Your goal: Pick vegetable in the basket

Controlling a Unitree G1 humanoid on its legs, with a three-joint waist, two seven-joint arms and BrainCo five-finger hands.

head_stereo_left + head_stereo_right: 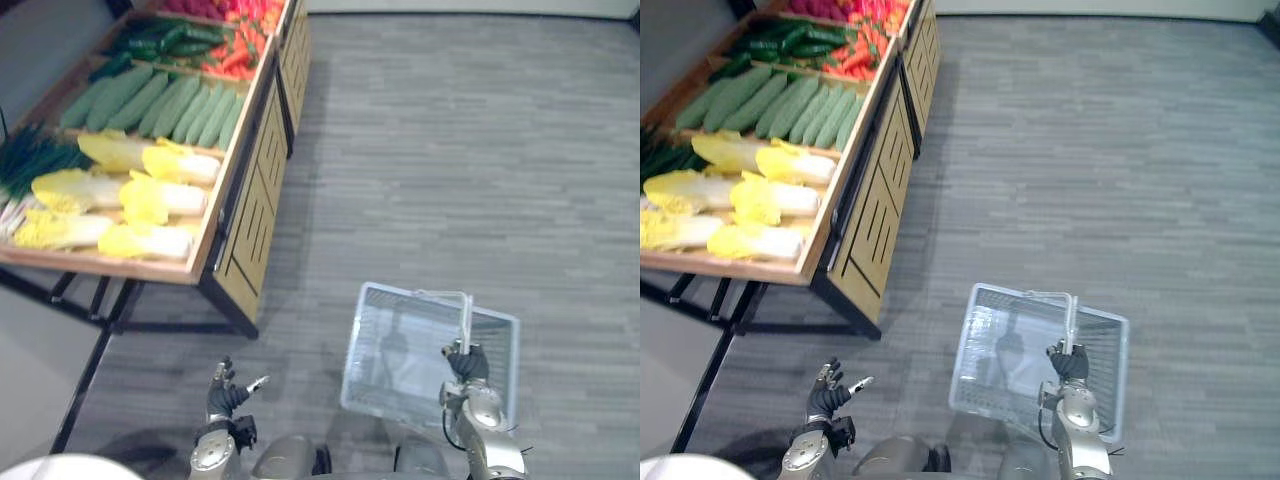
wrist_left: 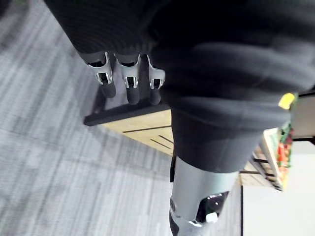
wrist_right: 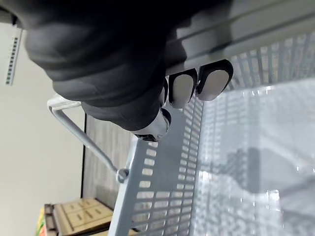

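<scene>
A pale grey plastic basket [image 1: 400, 350] hangs low at the right, and nothing lies inside it. My right hand [image 1: 466, 364] is curled round its handle [image 1: 464, 312]; the right wrist view shows the fingers [image 3: 214, 81] wrapped over the grey bar. My left hand [image 1: 226, 390] is low at the left above the floor, fingers relaxed and holding nothing, short of the stand. The wooden stand [image 1: 250, 215] at the upper left carries yellow napa cabbages [image 1: 150, 200], pale green cucumbers [image 1: 170, 105], dark green vegetables [image 1: 165, 40] and red ones [image 1: 240, 50].
The stand's black metal legs [image 1: 100, 310] and its wooden side panel jut toward me at the left. Grey plank floor [image 1: 450, 150] stretches open to the right and ahead.
</scene>
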